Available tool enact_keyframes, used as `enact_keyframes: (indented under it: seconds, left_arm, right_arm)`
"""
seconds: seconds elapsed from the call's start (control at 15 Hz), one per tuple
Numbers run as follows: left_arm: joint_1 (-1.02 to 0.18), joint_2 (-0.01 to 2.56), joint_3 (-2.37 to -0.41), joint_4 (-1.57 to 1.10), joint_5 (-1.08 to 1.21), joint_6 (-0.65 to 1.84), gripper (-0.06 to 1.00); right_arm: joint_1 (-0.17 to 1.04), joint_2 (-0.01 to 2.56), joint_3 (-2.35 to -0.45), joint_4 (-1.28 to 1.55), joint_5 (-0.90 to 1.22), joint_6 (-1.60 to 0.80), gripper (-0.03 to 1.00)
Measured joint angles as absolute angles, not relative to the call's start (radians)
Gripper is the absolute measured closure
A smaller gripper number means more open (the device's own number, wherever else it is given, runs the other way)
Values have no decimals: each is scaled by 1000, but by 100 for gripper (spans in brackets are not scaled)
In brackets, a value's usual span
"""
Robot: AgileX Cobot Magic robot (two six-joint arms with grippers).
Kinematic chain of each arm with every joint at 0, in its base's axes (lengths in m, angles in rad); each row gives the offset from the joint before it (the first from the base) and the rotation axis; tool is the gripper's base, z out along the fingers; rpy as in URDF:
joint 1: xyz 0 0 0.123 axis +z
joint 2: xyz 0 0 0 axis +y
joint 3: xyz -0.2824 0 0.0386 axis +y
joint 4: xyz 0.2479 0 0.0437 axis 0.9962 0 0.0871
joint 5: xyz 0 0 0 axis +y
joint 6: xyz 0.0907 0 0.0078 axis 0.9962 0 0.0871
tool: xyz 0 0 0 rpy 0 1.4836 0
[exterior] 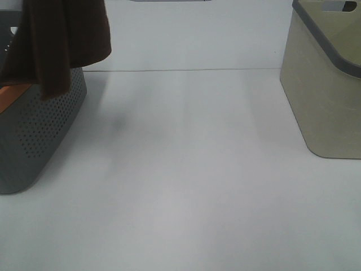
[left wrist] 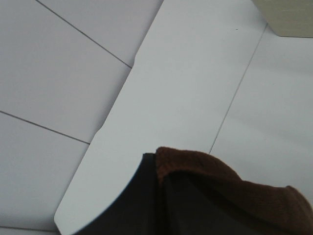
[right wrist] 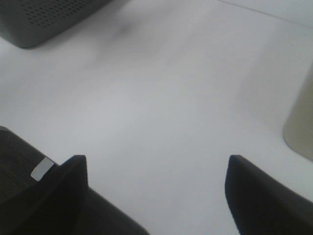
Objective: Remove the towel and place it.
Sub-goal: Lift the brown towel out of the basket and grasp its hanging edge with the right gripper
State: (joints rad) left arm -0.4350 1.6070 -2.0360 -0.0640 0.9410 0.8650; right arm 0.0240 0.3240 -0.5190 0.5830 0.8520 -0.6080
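L gripper (left wrist: 160,181) clamps the towel (exterior: 56,39), which hangs just above grey basket (exterior: 45,130); removal seems underway. Next: swing clear of basket, lower onto table (exterior: 186,197). R gripper (right wrist: 156,181) is wide open and empty.

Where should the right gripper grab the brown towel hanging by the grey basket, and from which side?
Probably the lowest hanging fold of the towel, approached from the middle of the table: it dangles free by the grey basket, so open jaws can close across it.

No legible text, brand, number or sign in any view. Small white tag (right wrist: 41,169) on a dark surface beside the right gripper (right wrist: 156,161): no characters resolvable.
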Motion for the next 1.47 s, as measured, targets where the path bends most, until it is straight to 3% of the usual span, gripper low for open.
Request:
enact_keyframes:
  seconds: [0.33, 0.87, 1.2, 1.47]
  left_arm:
    - [-576, 1685, -2036, -64, 803, 900, 94]
    - [-675, 1816, -2038, -73, 762, 925, 94]
    - [-728, 1861, -2038, -98, 751, 930, 94]
    - [-744, 1861, -2038, -102, 742, 953, 94]
  right_arm:
    - [24, 619, -519, 921, 641, -1110, 20]
    - [24, 967, -519, 1355, 606, -1610, 21]
    - [24, 1176, -521, 1665, 780, -1947, 21]
    - [24, 1310, -523, 1726, 929, -2080, 21]
